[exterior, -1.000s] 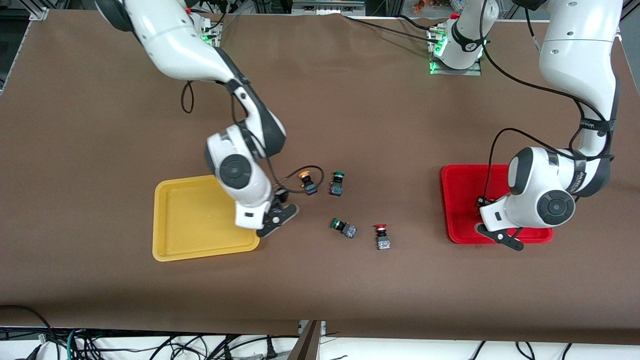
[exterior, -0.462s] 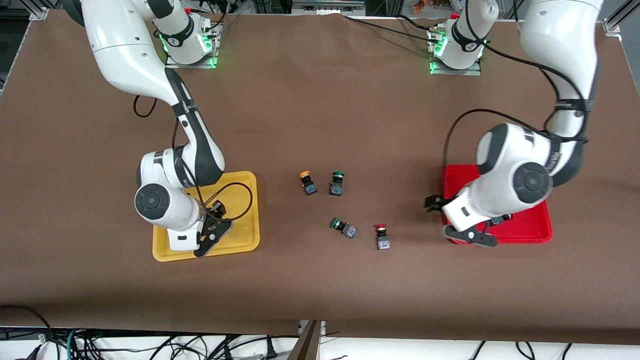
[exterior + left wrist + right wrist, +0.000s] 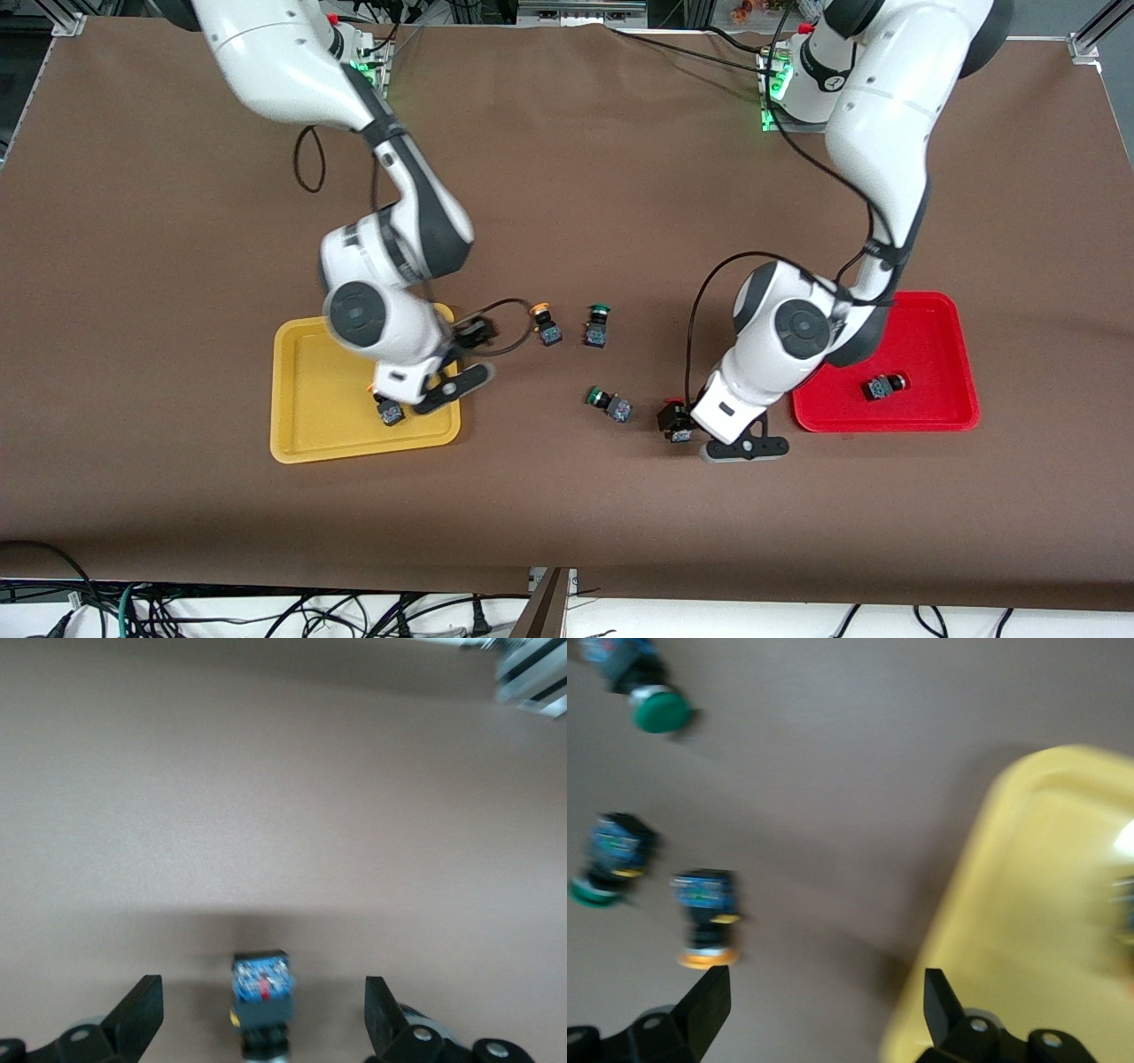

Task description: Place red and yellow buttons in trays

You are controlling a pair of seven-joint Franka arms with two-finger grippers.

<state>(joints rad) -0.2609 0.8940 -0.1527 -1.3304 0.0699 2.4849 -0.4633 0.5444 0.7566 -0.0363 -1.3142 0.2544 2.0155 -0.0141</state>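
My right gripper (image 3: 440, 386) is open and empty over the rim of the yellow tray (image 3: 301, 443); the right wrist view shows it (image 3: 824, 1010) beside that rim (image 3: 1010, 904). One yellow button (image 3: 388, 412) lies in the yellow tray. The other yellow button (image 3: 545, 323) lies on the table and shows in the right wrist view (image 3: 707, 917). My left gripper (image 3: 680, 420) is open, well above a red button (image 3: 680, 434) on the table. In the left wrist view the button (image 3: 261, 988) lies between the fingers (image 3: 137, 1014). Another red button (image 3: 884, 386) lies in the red tray (image 3: 939, 310).
Two green-capped buttons lie mid-table: one (image 3: 598, 324) beside the loose yellow button, one (image 3: 609, 403) nearer the front camera, between the yellow tray and the red button on the table. Both show in the right wrist view (image 3: 656, 704) (image 3: 611, 859).
My right arm swung from low over the yellow tray toward its rim, leaving a yellow button in it. My left arm left the red tray and moved across to above the red button on the table.
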